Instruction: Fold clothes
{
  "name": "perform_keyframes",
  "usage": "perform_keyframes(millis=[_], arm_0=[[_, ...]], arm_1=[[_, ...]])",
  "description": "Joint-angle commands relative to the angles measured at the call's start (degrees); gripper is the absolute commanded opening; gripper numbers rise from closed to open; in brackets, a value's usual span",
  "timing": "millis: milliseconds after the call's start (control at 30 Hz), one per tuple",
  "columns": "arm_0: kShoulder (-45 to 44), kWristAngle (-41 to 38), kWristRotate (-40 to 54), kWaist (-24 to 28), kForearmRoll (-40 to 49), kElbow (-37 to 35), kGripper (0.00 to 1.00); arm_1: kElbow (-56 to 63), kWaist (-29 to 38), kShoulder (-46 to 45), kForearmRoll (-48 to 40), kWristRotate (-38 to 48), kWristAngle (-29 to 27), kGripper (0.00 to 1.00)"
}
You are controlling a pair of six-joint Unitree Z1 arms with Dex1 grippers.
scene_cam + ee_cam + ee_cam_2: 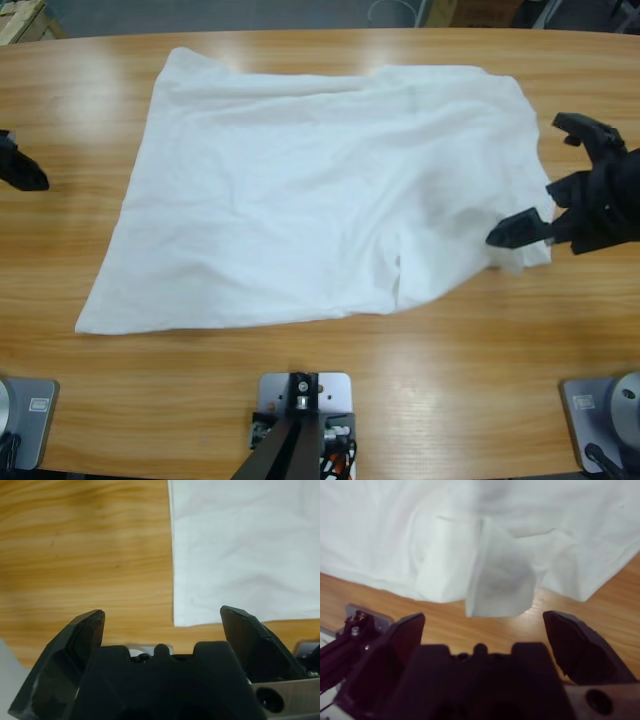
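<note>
A white T-shirt (pixel 320 190) lies spread across the middle of the wooden table, wrinkled, with a folded flap near its lower right. My right gripper (pixel 550 182) hangs open at the shirt's right edge, its lower jaw tip over the cloth. In the right wrist view the shirt's folded edge (pixel 495 575) lies just ahead of the open right gripper (pixel 482 617), with nothing between the jaws. My left gripper (pixel 22 166) stays at the table's left edge, apart from the shirt. In the left wrist view the left gripper (pixel 162 617) is open and the shirt's corner (pixel 240 550) fills the upper right.
Bare wooden tabletop (pixel 80 90) surrounds the shirt on the left, front and far side. The table's far edge runs along the top of the high view, with a wooden crate (pixel 20 15) beyond it at the upper left.
</note>
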Motion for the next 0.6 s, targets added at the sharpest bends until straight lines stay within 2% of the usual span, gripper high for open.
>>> perform_keyframes(millis=[33,300,333,367,400,433,467,500,600], arm_0=[[-1.3,-0.6,-0.5,-0.6,-0.7,2.3,0.896],[-0.6,-0.6,0.0,-0.6,-1.6,3.6,0.899],[-0.4,-0.6,0.0,-0.6,-2.2,4.3,0.898],[-0.2,-0.6,0.0,-0.6,-2.8,4.8,0.899],[0.0,-0.6,0.0,-0.6,-3.4,5.2,0.899],[0.2,-0.6,0.0,-0.6,-3.9,5.5,0.899],[0.1,-0.7,0.0,-0.6,-4.3,5.8,0.899],[0.0,-0.9,0.0,-0.6,-4.6,6.2,0.899],[-0.2,-0.9,0.0,-0.6,-5.3,7.4,0.899]], arm_1=[[1.6,2.8,5.4,-1.0,1.1,-2.0,0.962],[-0.1,2.8,11.6,-2.4,0.8,-4.7,0.958],[-0.3,2.8,12.2,-2.3,0.7,-5.2,0.95],[-0.4,2.8,12.4,-2.3,0.7,-5.5,0.896],[-0.4,2.8,12.2,-2.2,0.7,-5.6,0.7],[-0.3,2.8,12.1,-2.2,0.6,-5.5,0.455],[-0.4,2.8,12.0,-2.2,0.3,-5.4,0.093],[-0.4,2.8,12.0,-2.2,0.1,-5.4,0.0],[0.0,2.8,9.7,-2.7,-0.4,-5.4,0.0]])
